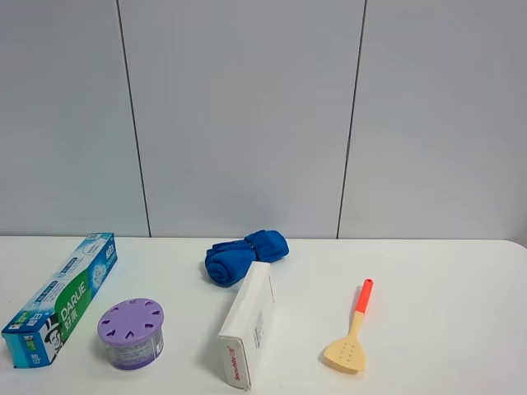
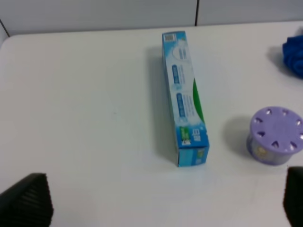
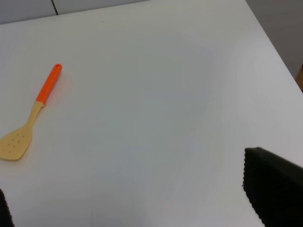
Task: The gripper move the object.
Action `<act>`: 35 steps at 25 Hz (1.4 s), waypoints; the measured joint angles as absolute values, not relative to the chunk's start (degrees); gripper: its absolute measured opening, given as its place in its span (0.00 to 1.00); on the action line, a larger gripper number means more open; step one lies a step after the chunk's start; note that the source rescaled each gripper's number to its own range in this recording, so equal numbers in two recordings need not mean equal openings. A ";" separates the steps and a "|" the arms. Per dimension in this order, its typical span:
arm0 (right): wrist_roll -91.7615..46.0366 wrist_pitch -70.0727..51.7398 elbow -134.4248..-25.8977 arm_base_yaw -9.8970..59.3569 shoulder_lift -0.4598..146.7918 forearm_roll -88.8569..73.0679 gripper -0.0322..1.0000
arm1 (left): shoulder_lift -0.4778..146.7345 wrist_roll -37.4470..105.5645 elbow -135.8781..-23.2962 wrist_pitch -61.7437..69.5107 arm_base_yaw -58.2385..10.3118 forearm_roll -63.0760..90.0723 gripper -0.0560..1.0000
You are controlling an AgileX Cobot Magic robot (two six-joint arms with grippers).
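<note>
The spatula (image 1: 352,332) lies flat on the white table (image 1: 445,329) at the right front, tan perforated head toward the front, orange-red handle pointing back. It also shows in the right wrist view (image 3: 29,118), off to one side of my right gripper (image 3: 137,194). Only the right gripper's black fingertips (image 3: 272,187) show at the frame's corners, wide apart, with nothing between them. My left gripper (image 2: 158,201) is open too, with its fingertips (image 2: 23,201) above bare table near the toothpaste box. Neither arm shows in the exterior high view.
A blue-green toothpaste box (image 1: 62,296) lies at the left and also shows in the left wrist view (image 2: 183,112). A purple round container (image 1: 130,332) stands beside it. A white box (image 1: 247,325) lies in the middle. A rolled blue cloth (image 1: 245,255) lies behind it.
</note>
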State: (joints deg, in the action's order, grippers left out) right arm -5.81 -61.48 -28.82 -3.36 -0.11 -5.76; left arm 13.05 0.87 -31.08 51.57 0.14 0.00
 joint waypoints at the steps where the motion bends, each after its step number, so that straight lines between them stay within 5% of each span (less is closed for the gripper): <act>1: -5.81 -61.48 -28.82 -3.36 -0.11 -5.76 1.00 | 11.93 0.87 -30.62 52.20 0.14 0.00 1.00; 35: -5.81 -61.48 -28.82 -3.36 -0.11 -5.76 1.00 | -0.37 7.72 -29.15 60.79 0.14 4.10 1.00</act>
State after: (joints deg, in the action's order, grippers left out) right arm -5.81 -61.48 -28.82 -3.36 -0.11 -5.76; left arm -0.37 7.72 -29.15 60.79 0.14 4.10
